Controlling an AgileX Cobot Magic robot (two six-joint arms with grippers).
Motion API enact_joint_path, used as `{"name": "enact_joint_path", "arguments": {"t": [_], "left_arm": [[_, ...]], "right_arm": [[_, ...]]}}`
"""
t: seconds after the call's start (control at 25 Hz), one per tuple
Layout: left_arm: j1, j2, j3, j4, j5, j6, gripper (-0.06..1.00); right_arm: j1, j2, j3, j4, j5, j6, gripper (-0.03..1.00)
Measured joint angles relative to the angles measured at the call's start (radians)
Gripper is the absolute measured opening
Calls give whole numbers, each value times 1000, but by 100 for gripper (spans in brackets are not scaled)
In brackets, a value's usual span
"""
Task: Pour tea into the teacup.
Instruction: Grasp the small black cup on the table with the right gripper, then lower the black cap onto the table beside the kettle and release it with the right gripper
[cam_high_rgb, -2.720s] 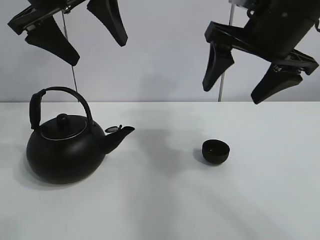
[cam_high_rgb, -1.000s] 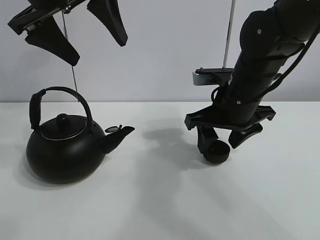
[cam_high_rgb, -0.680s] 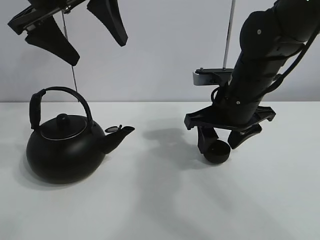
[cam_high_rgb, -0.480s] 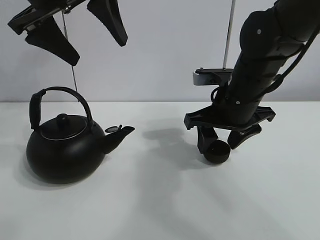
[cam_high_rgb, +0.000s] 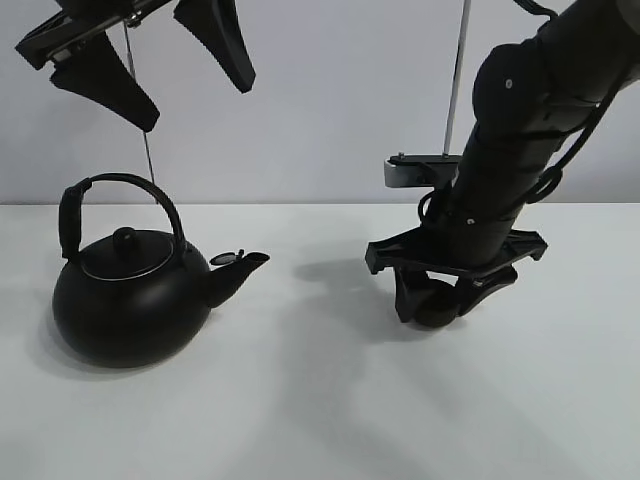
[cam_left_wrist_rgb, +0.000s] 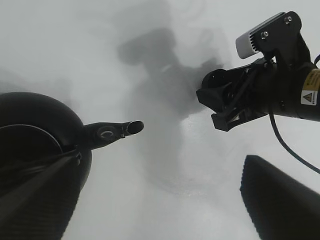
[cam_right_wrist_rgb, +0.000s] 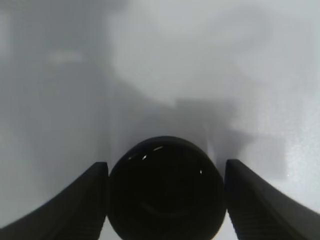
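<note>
The teacup (cam_right_wrist_rgb: 166, 190) sits upright on the white table (cam_high_rgb: 300, 420), well to the right of the kettle (cam_high_rgb: 130, 300). The right gripper (cam_right_wrist_rgb: 166, 164) is closed around it, with 1 finger against each side of the bowl. The grip sits low on a glossy, rounded wall, so the cup could squirt out or tip if the fingers squeeze harder or the arm moves sideways.

The left gripper (cam_high_rgb: 160, 65) hangs spread wide and empty high above the kettle's arched handle (cam_high_rgb: 120, 182). The spout (cam_high_rgb: 245, 262) points toward the cup but is far from it. The cup is a very small target for such a big kettle, so a tilt begun too early would likely spill tea on the table. The right arm hanging over the cup may also crowd the spout's approach.
</note>
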Motion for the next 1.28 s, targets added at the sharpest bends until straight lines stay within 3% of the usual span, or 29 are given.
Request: {"name": "enact_joint_path", "arguments": {"t": [0.08, 0.56, 0.76, 0.96, 1.28], "left_arm": [[0, 0, 0, 0, 0, 0, 63], [0, 0, 0, 0, 0, 0, 63], [0, 0, 0, 0, 0, 0, 63], [0, 0, 0, 0, 0, 0, 63], [0, 0, 0, 0, 0, 0, 63]], "right_arm": [[0, 0, 0, 3, -1, 1, 40], [0, -26, 0, 2, 7, 24, 40], [3, -75, -56, 2, 93, -4, 40], [56, -81, -122, 1, 163, -60, 40], [163, -67, -131, -5, 153, -83, 40]]}}
